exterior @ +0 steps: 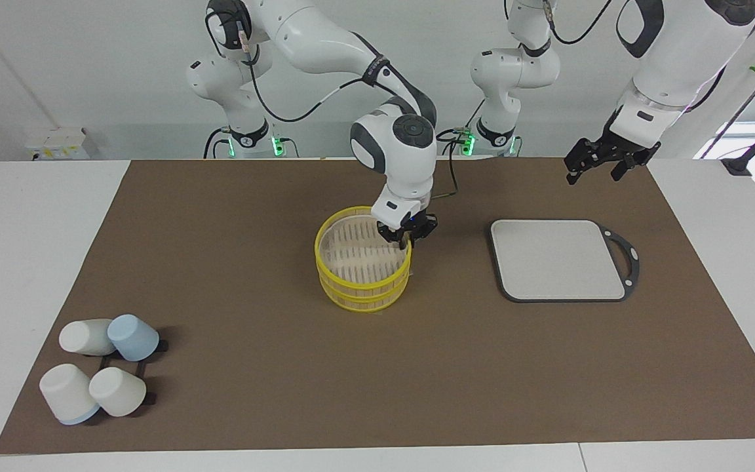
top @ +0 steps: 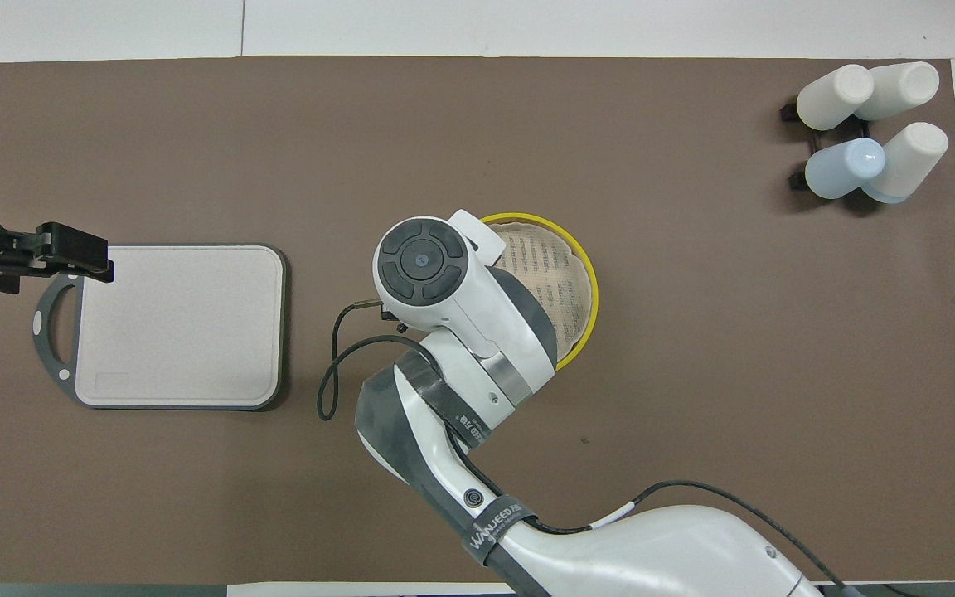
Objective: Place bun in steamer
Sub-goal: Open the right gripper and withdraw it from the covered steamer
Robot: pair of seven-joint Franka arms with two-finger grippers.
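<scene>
- The right gripper (exterior: 406,240) sits at the top rim of the steamer (exterior: 351,288), on the side toward the left arm's end of the table.
- Its dark fingers point down at the yellow rim. They are small and bunched together in the facing view, so I cannot tell if they are spread, pressed together, or pinching the rim.
- From above, the right arm's big round wrist covers this gripper and part of the steamer.
- The steamer is a round yellow basket with two stacked tiers. It stands near the middle of the brown mat (exterior: 286,393).
- The pale slatted floor inside the steamer (top: 581,274) shows in both views, and I see nothing lying on the part that shows.
- I cannot find the bun in either view; it may be hidden by the right arm or the gripper, but that is only a maybe.
- The left gripper (exterior: 592,164) hangs in the air at the left arm's end of the table. Its fingers are spread wide and hold nothing. This arm waits.
- From above, the left gripper (top: 71,249) is over the handle end of the grey board (top: 183,327).
- The grey board (exterior: 558,259) lies flat on the mat, well apart from the steamer, toward the left arm's end.
- Four cups (exterior: 99,373), three white and one blue, sit in a bunch on a dark rack at the right arm's end, farther from the robots than the steamer.
</scene>
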